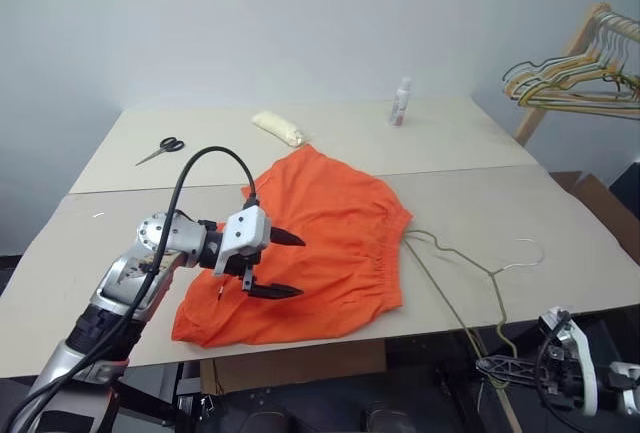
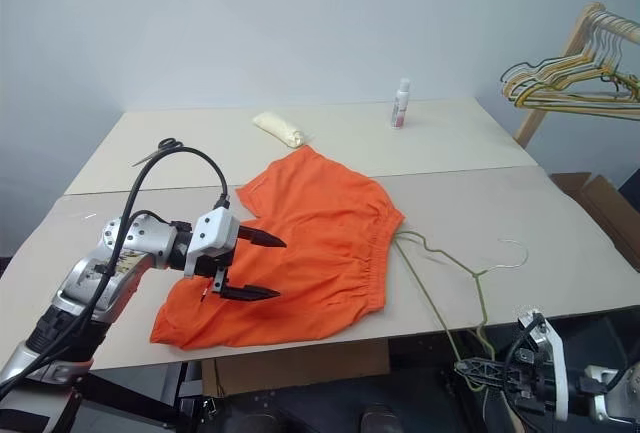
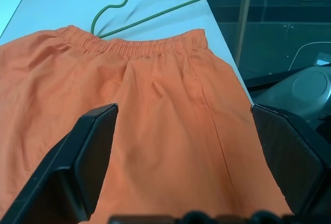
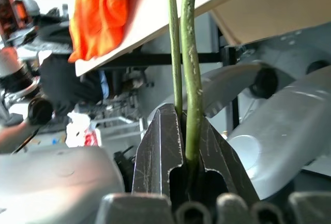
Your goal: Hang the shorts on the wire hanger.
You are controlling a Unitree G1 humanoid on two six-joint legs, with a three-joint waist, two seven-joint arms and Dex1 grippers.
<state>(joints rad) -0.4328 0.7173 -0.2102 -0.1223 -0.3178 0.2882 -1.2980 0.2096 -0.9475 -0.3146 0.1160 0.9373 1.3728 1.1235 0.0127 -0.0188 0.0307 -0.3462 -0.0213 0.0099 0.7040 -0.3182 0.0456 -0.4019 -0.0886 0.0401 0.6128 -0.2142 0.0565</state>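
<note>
Pale tabletop boards (image 1: 480, 203) under a plain white wall make up our workspace. Our left gripper (image 1: 272, 264) has its two black fingers spread wide with nothing between them; it hovers over the near, left part of the shorts (image 1: 330, 243). In the left wrist view both fingers (image 3: 85, 162) frame bare orange cloth, with the gathered waistband running across beyond them.

Our right gripper (image 1: 492, 365) sits below the table's front edge on the right, and its fingers (image 4: 160, 151) are clamped on the wire hanger (image 1: 460, 283) — the right wrist view shows two thin strands of wire pinched between them and rising away. From that grip the hanger slants up over the table edge and lies on the board, its hook (image 1: 528, 253) curving to the right and one corner touching or just beside the waistband.

The shorts lie spread flat near the table's middle, waistband toward the right — not on the hanger. Farther back we see scissors (image 1: 160, 149) on the left, a pale yellow bundle (image 1: 279, 128) and a small white bottle (image 1: 401, 101). A wooden rack (image 1: 560, 63) at far right carries a bunch of coloured hangers (image 1: 575, 81).
</note>
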